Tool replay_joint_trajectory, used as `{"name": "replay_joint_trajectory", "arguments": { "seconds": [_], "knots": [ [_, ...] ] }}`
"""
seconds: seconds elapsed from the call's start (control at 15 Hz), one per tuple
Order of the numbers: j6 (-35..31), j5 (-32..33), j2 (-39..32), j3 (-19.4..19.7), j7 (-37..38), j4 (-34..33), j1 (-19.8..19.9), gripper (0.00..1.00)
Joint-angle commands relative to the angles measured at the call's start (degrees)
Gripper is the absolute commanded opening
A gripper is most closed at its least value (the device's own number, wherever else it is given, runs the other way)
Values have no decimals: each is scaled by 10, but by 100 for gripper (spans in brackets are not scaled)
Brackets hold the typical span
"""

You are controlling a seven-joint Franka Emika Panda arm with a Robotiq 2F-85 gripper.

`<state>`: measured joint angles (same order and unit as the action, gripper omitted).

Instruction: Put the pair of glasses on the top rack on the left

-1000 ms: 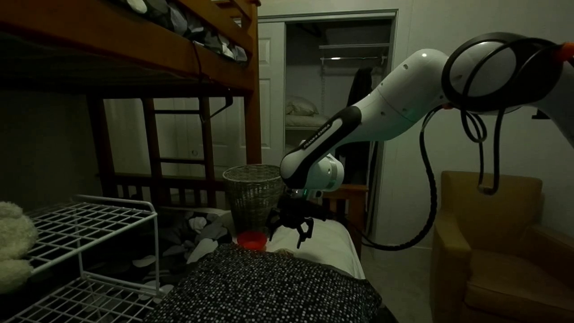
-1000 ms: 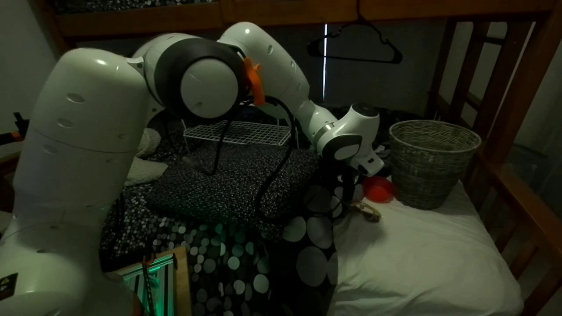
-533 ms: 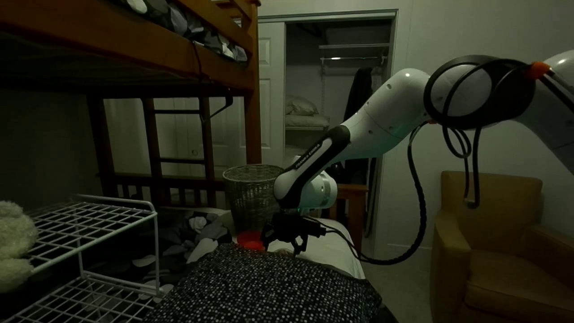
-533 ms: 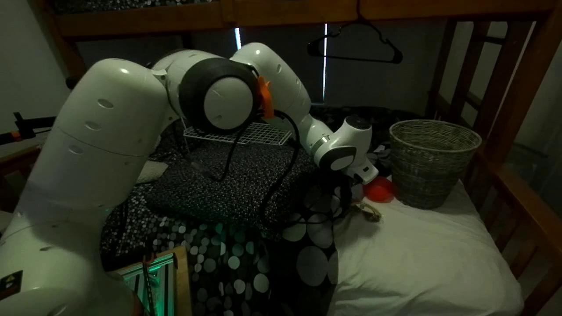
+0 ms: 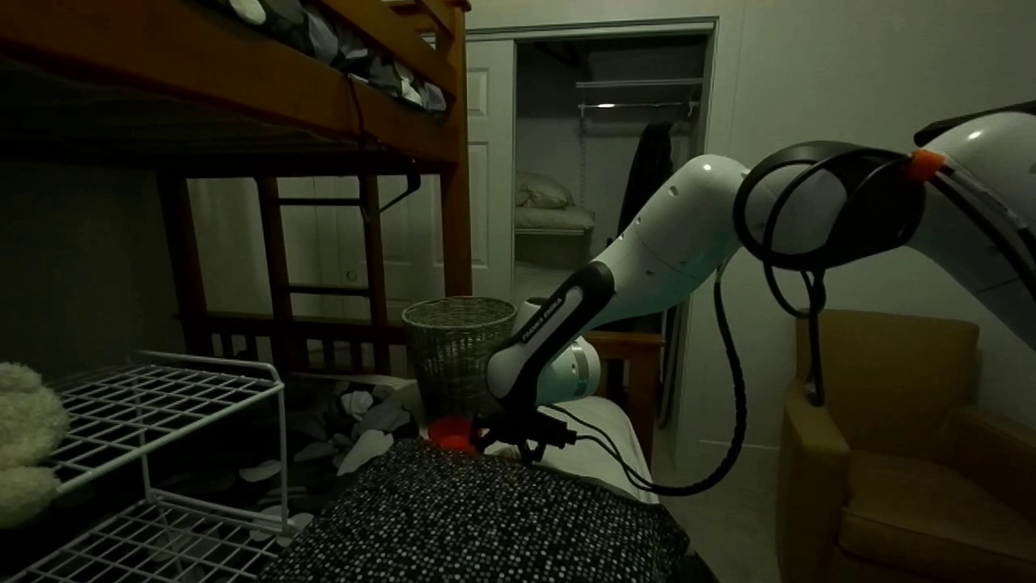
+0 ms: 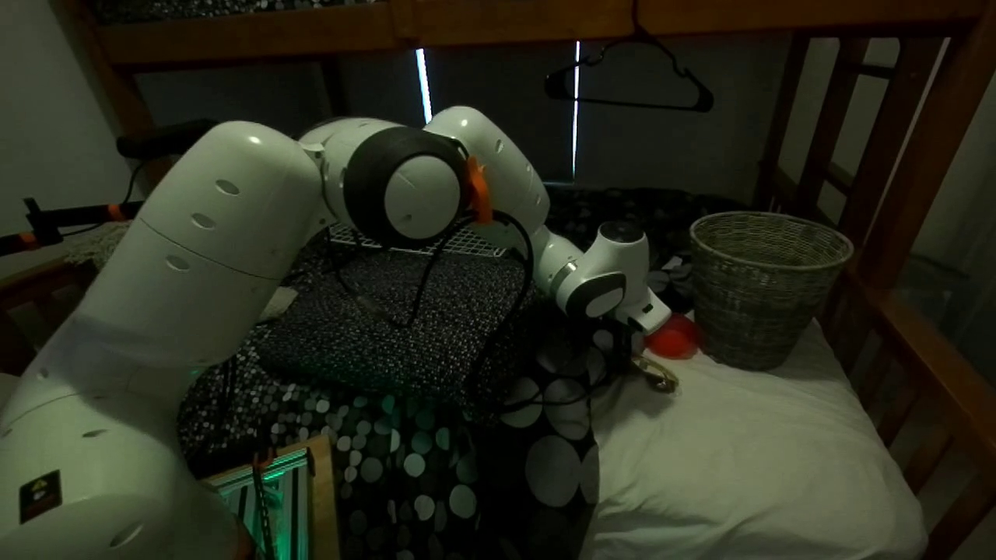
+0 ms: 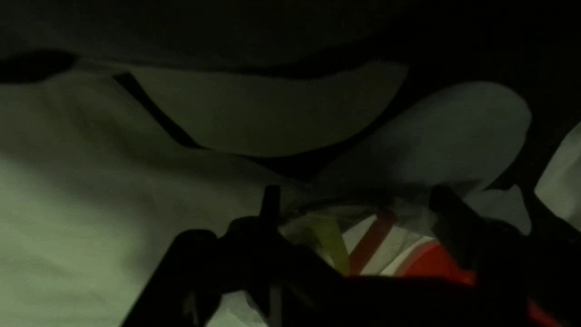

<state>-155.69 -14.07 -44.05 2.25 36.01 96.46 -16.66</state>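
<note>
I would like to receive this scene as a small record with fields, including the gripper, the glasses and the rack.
glasses: on pale bedding
gripper: open; glasses show in its gap in the wrist view, contact unclear
top rack: white wire grid, upper of two tiers
near the glasses: red round object, woven basket
light: dim
task state: glasses not yet on the top rack

My gripper (image 7: 356, 197) spread, glasses (image 7: 332, 240) showing between jaws, red rounded thing (image 7: 431, 263) partly hidden by one, white cloth (image 7: 63, 231) past the other.
</note>
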Motion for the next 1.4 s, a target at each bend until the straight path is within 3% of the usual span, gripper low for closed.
{"name": "replay_joint_trajectory", "arguments": {
  "seconds": [0.0,0.47,0.8,1.0,1.33],
  "knots": [
    [-4,16,-19,18,37,-18,-17,52],
    [5,9,3,3,37,-28,-2,1],
    [20,-19,57,-42,7,-15,33,3],
    [56,-98,117,-135,-80,10,105,3],
    [177,-272,232,-223,-263,67,194,3]
  ]
}}
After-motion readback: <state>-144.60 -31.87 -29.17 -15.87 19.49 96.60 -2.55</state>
